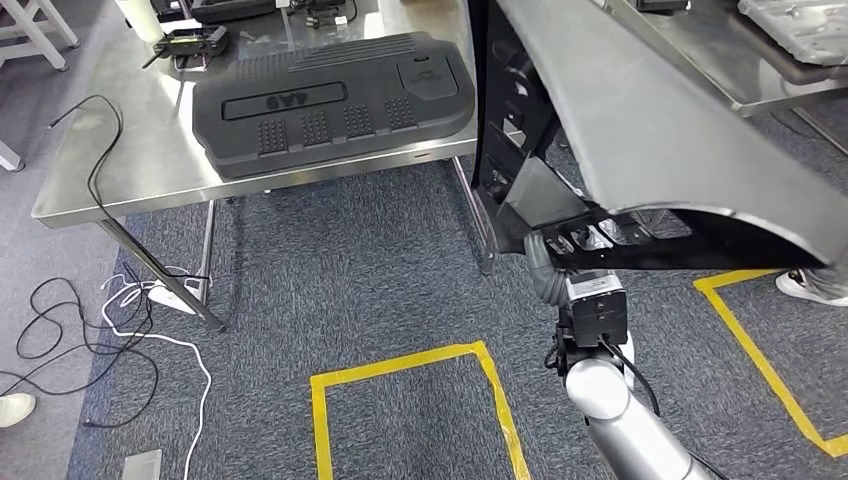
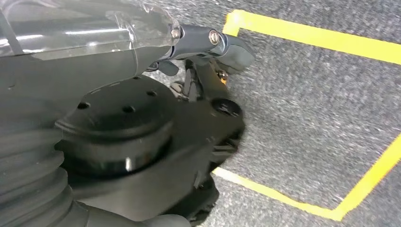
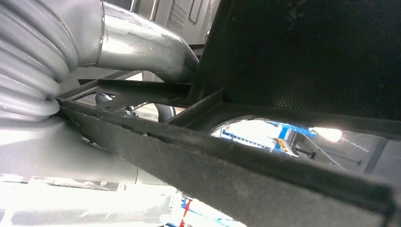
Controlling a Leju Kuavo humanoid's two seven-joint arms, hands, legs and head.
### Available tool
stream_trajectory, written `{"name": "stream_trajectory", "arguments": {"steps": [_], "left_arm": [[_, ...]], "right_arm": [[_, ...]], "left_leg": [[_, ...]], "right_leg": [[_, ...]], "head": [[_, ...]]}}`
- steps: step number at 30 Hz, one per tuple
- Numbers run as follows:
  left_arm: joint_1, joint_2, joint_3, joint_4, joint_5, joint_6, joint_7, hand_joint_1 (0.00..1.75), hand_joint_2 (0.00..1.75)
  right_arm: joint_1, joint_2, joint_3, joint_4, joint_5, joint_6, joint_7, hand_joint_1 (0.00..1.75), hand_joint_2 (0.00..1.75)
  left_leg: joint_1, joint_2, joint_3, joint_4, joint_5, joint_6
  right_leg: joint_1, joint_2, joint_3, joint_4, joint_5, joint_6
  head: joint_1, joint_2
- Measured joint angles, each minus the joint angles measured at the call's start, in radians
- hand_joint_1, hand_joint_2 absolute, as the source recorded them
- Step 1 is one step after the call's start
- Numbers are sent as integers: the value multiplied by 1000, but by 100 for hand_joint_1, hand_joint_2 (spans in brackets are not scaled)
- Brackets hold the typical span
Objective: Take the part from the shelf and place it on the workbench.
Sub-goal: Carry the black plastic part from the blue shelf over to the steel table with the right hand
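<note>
**Right hand carries big panel toward the workbench**

Right hand (image 1: 553, 250) grips the lower frame of the large grey body panel (image 1: 640, 120), and I am holding the part up high and tilted, off any surface, so it can pass above the table edge. From my remote seat I judge the carry is under way, with the set-down not yet done. The hand sits under the panel's black inner bracing, its fingers mostly covered by that structure; the silver forearm (image 1: 610, 400) rises from below to meet it. In the right wrist view the panel's dark ribs (image 3: 236, 170) cross close in front of the camera.

Left hand (image 2: 208, 47) hangs low over the grey carpet and its yellow tape lines (image 2: 312, 35); whether its fingers are spread or curled I cannot tell, as blur and the robot's own dark parts crowd the picture.

Ahead stands the steel workbench (image 1: 100, 190), already bearing a black engine cover (image 1: 330, 105). The panel runs out of the head view on the right, so its full shape is cut off.
</note>
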Motion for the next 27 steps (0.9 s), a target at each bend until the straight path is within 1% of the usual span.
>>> {"name": "stream_trajectory", "arguments": {"steps": [1,2,3,4,5,6,7,8,9,10,11,12,13,14,15,16,18,20,21,22,23,24,25,26,27], "left_arm": [[-1,0,0,0,0,1,0,0,175],[-1,0,0,0,0,1,1,0,175],[0,0,0,0,0,2,1,0,175],[1,-1,0,-1,1,2,1,0,175],[1,-1,0,-1,1,2,0,0,175],[1,-2,0,-1,2,0,0,0,175],[0,-3,0,-1,2,-4,-2,0,175],[-1,-4,0,-1,2,-11,-5,0,175],[-1,-4,0,-2,3,-19,-8,0,175],[0,-5,0,-2,3,-26,-11,0,175],[1,-5,0,-2,3,-32,-13,0,175],[2,-5,0,-2,3,-36,-15,0,175],[2,-5,0,-2,4,-39,-15,0,175],[2,-5,0,-2,4,-41,-16,0,175],[2,-5,0,-2,4,-42,-16,0,175],[1,-5,0,-2,4,-41,-16,0,175],[-1,-6,0,-2,5,-37,-16,0,175],[-3,-6,1,-2,6,-34,-19,0,175],[-4,-5,1,-2,6,-34,-21,0,175],[-4,-5,1,-2,6,-34,-22,0,175],[-4,-5,1,-2,6,-34,-23,0,175],[-1,-5,1,-2,6,-33,-23,0,175],[3,-5,1,-2,6,-33,-23,0,175],[7,-5,1,-2,6,-31,-23,0,175],[10,-5,1,-2,6,-29,-23,0,175]], "right_arm": [[-1,0,0,0,0,0,0,175,175],[-1,0,0,0,0,0,-1,175,175],[-1,0,1,0,-1,1,-2,175,175],[-2,0,1,0,-1,1,-3,175,175],[-2,0,2,0,-1,1,-4,175,175],[-3,0,2,0,-2,1,-5,175,175],[-4,0,2,0,-2,1,-6,175,175],[-4,0,2,0,-2,1,-6,175,175],[-2,0,2,0,-3,1,-6,175,175],[0,0,3,0,-3,2,-6,175,175],[2,0,3,0,-3,2,-6,175,175],[4,0,3,0,-3,3,-5,175,175],[5,0,3,0,-2,3,-5,175,175],[5,0,3,0,-2,3,-5,175,175],[4,0,3,0,-2,3,-5,175,175],[5,0,3,0,-2,4,-5,175,175],[5,0,4,0,0,7,-6,175,175],[5,0,4,-1,1,9,-6,175,175],[4,0,4,-2,1,10,-6,175,175],[3,1,4,-2,2,10,-6,175,175],[2,1,4,-2,2,10,-6,175,175],[2,1,4,-2,2,11,-6,175,175],[2,1,4,-2,2,12,-6,175,175],[3,1,4,-2,2,13,-6,175,175],[4,1,4,-2,2,14,-6,175,175]], "left_leg": [[-5,1,7,-28,2,7],[-8,1,6,-34,-3,11],[-10,1,6,-40,0,14],[-7,1,11,-49,18,15],[-4,2,15,-58,31,17],[-1,2,19,-66,35,21],[1,2,21,-73,37,27],[-1,2,20,-75,34,32],[-3,1,21,-75,28,36],[-5,1,23,-75,25,38],[-7,1,28,-74,21,39],[-8,1,36,-73,16,38],[-8,1,45,-71,10,35],[-9,1,53,-69,2,32],[-10,1,58,-66,-6,27],[-11,0,62,-65,-13,22],[-12,0,68,-67,-23,11],[-13,2,80,-62,-33,1],[-12,3,73,-37,-40,-5],[-9,3,50,10,-50,-11],[-5,3,8,76,-62,-16],[0,3,-45,145,-71,-21],[4,3,-96,196,-67,-25],[7,3,-132,215,-43,-27],[9,3,-151,193,3,-27]], "right_leg": [[-1,0,2,-3,0,4],[-1,-1,4,-6,0,10],[-1,-1,6,-9,0,16],[-1,-1,9,-5,-4,22],[-1,0,7,6,-14,26],[1,1,-4,34,-34,29],[2,3,-27,82,-61,30],[4,5,-58,142,-89,31],[5,6,-91,203,-111,31],[5,7,-115,244,-116,32],[6,7,-123,253,-104,32],[6,7,-112,221,-74,30],[6,7,-84,159,-33,28],[7,7,-53,94,-5,25],[9,7,-26,37,10,21],[10,8,-9,4,10,16],[14,9,3,-15,-7,5],[9,10,24,-26,-17,-6],[5,9,40,-34,-23,-10],[2,7,59,-43,-30,-13],[2,6,77,-50,-40,-15],[2,4,95,-56,-50,-16],[1,4,115,-63,-62,-15],[0,5,137,-69,-75,-14],[-1,8,163,-73,-88,-10]], "head": [[-1,0],[-2,0],[-2,0],[-2,0],[-1,0],[1,0],[4,0],[8,0],[11,0],[13,0],[15,0],[16,0],[17,0],[18,0],[18,0],[18,0],[16,0],[13,0],[7,0],[2,0],[-4,0],[-7,0],[-8,0],[-10,0],[-12,0]]}}
